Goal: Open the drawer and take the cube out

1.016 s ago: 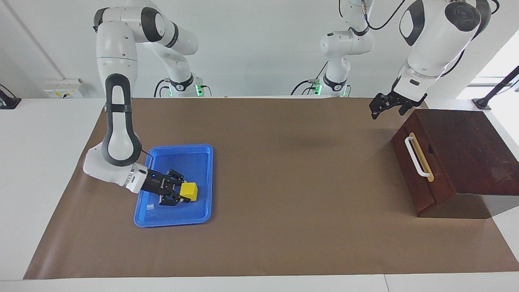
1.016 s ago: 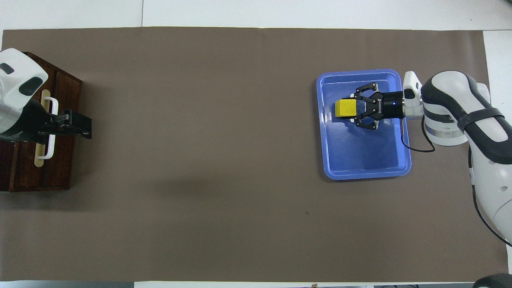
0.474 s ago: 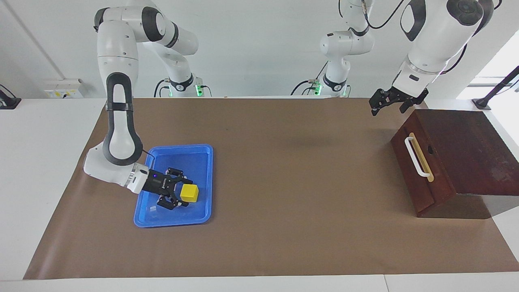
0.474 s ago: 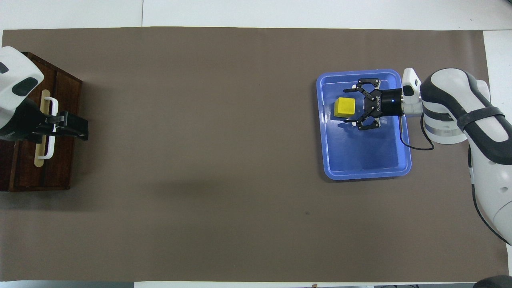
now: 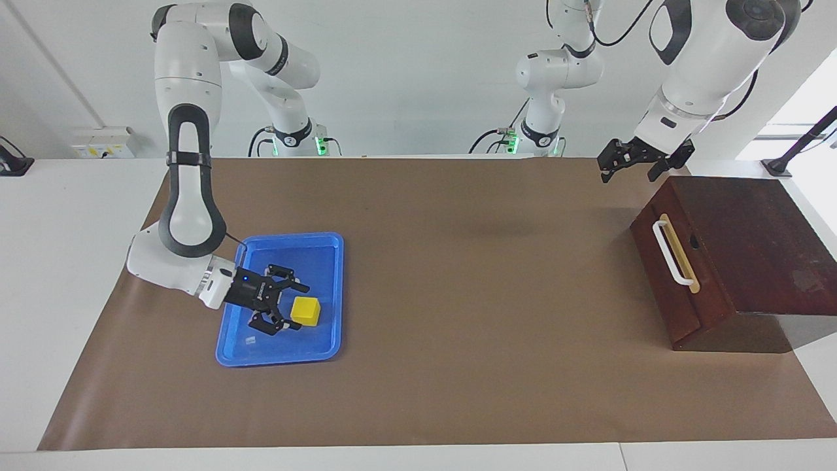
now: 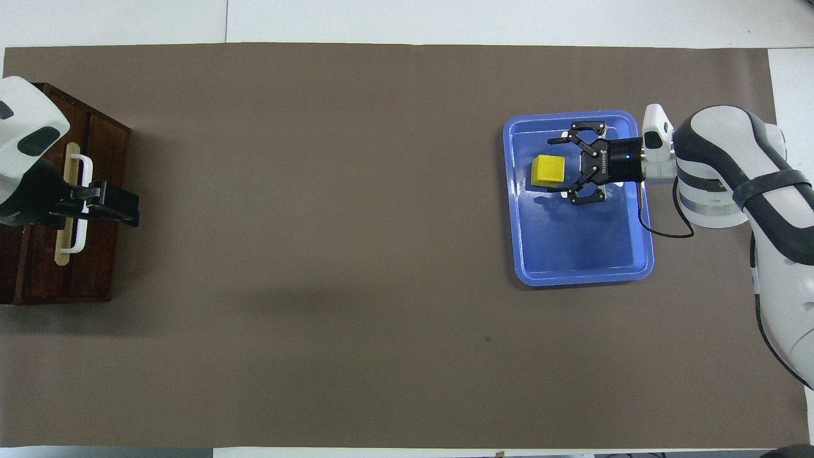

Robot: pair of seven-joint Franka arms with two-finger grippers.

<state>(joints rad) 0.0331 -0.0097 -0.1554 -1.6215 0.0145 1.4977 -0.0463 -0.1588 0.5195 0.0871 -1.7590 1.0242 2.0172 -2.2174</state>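
The yellow cube (image 5: 306,311) lies in the blue tray (image 5: 327,248) at the right arm's end of the table; it also shows in the overhead view (image 6: 548,172). My right gripper (image 5: 298,306) is open and low over the tray, with its fingertips beside the cube and not clamping it; the overhead view (image 6: 559,168) shows the same. The dark brown box's drawer (image 5: 664,281) is shut, with its white handle (image 5: 672,254) at the front. My left gripper (image 5: 633,167) is open and empty, raised over the box's handle side.
Brown paper (image 5: 484,294) covers the table between the tray and the box. The box (image 6: 95,267) stands at the left arm's end of the table. The left arm's wrist covers part of the box in the overhead view.
My right gripper opened, let go of the cube in the tray and drew back a little. My left gripper barely moved.
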